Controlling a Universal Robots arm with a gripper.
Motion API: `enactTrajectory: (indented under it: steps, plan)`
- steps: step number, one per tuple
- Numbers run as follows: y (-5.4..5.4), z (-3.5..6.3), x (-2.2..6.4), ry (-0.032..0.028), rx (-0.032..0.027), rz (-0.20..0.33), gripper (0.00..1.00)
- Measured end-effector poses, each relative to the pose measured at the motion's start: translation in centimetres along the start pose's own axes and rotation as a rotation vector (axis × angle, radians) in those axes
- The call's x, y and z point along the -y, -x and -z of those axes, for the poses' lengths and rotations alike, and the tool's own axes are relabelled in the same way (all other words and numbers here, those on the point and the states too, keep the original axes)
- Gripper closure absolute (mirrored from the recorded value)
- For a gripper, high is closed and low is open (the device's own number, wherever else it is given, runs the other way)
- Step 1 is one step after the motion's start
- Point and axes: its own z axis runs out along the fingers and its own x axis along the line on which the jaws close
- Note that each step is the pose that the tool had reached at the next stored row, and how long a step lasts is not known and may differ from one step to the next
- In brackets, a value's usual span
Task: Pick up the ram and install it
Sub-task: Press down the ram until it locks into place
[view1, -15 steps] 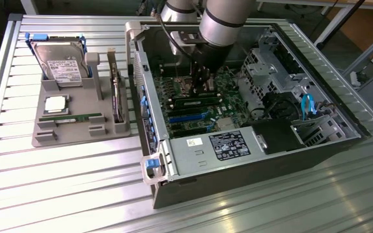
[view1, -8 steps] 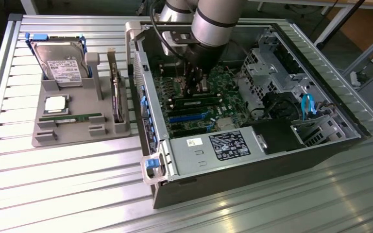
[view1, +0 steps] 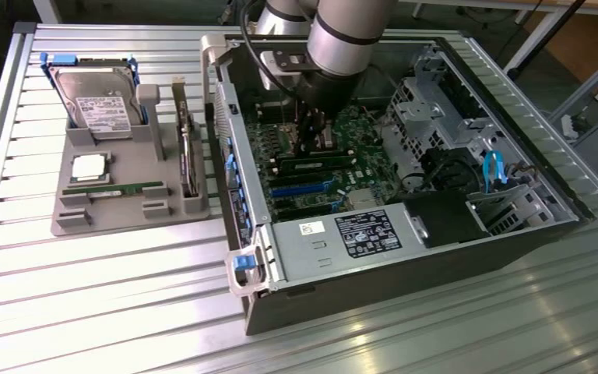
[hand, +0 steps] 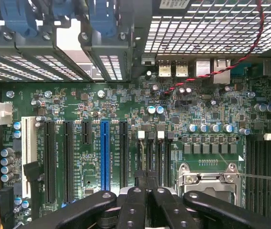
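Observation:
The ram (view1: 122,189), a long thin green stick, lies flat in the grey holder (view1: 71,218) at the exterior view's left, in front of the square silver processor chip (view1: 89,165). My gripper (view1: 313,146) is far from it, reaching down inside the open computer case (view1: 548,234) over the motherboard (hand: 125,100). Its black fingers (hand: 135,200) are pressed together, and I see nothing held between them. In the wrist view the gripper (hand: 147,180) hovers over the dark memory slots (hand: 160,152) beside the metal processor socket (hand: 207,183).
A dark green stick (view1: 314,165) lies along a motherboard slot just below the fingertips. The hard drive (view1: 96,97) stands at the holder's back, with a card (view1: 187,148) on edge at its side. The power supply (view1: 367,238), drive cages (view1: 423,101) and case walls crowd the arm.

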Motion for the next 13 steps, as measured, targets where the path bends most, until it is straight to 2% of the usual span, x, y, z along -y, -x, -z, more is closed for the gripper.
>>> enactTrajectory:
  steps: [13]
  plan:
    - [-0.01, -0.39, 0.02, -0.0001, 0.0000, 0.000, 0.91]
